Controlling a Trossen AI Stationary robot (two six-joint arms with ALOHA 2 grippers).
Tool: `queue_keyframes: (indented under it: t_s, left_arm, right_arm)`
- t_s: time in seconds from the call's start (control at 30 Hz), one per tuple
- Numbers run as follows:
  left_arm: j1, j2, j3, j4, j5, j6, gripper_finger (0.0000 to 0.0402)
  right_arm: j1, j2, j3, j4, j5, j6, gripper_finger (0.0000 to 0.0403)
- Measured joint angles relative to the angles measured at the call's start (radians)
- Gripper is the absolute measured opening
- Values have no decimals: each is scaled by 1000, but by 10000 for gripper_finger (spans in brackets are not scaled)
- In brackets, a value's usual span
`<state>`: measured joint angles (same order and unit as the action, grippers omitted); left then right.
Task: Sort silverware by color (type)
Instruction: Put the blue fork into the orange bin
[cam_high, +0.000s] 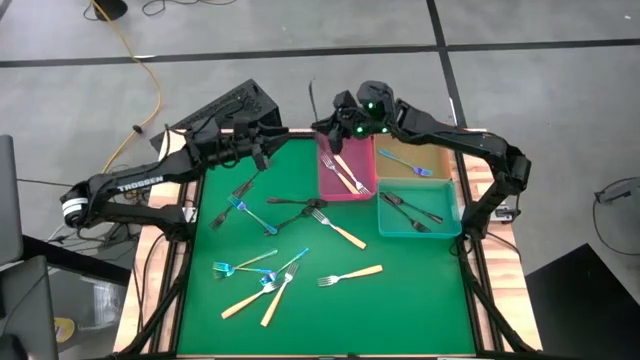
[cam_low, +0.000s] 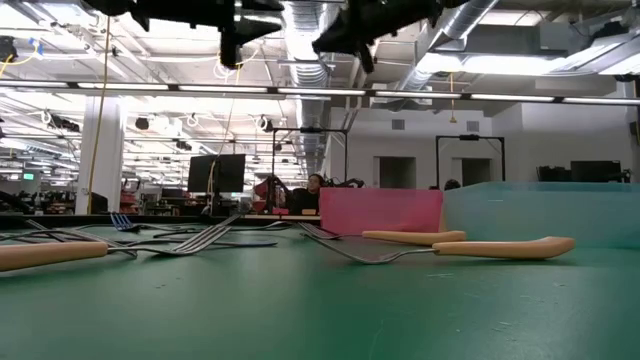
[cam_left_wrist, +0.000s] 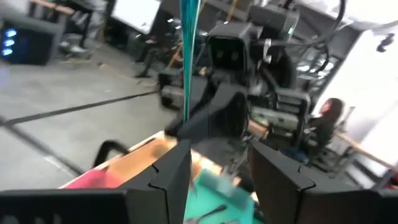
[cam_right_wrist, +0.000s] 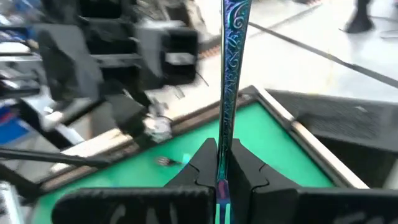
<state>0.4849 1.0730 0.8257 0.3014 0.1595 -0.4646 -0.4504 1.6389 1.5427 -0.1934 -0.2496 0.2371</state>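
The right gripper (cam_right_wrist: 219, 177) had its fingers clamped on a slim iridescent blue fork (cam_right_wrist: 229, 81), engraved handle upright, above the far edge of the green felt-like surface (cam_high: 400, 300). The left gripper (cam_left_wrist: 217, 171) faced it, fingers apart and empty. The high view showed the pink tray (cam_high: 335, 185), teal tray (cam_high: 450, 215) and tan tray (cam_high: 440, 160); tan-handled forks (cam_high: 345, 236) lay scattered.

Green table (cam_high: 400, 300), scattered forks (cam_high: 340, 232), pink bin (cam_high: 345, 185), teal bin (cam_high: 420, 222)
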Motion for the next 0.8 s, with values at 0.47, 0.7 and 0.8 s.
queue_keyframes:
  t_s: [0.47, 0.7, 0.8]
  left_arm:
    - [1, -33, 0, -370, -97, -17, 144]
    - [1, -32, 0, -423, -144, -18, 144]
    - [1, -32, 0, -427, -146, -18, 144]
  right_arm:
    - [-158, 0, 27, -534, 259, -249, 35]
    - [-252, -1, -10, -668, 339, -364, 35]
    - [-307, 1, -67, -691, 339, -372, 35]
